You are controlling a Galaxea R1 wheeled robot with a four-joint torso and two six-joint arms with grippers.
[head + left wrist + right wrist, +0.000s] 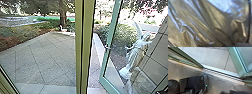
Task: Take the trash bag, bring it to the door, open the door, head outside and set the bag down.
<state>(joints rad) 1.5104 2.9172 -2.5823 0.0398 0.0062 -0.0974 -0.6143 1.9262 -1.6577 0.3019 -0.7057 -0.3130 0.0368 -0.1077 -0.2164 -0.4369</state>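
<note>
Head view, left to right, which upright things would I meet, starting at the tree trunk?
Tree trunk → yellow-green post → open door's pale green upright → white statue.

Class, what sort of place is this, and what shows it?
Likely a building's doorway onto a paved yard: a glass door stands open, a pale winged statue stands outside, and a tree trunk rises beyond.

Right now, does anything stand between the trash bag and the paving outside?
Yes, in part: the green post stands straight ahead, with glass to its left. Right of it the door stands open, and only a low sill crosses the gap to the paving.
</note>
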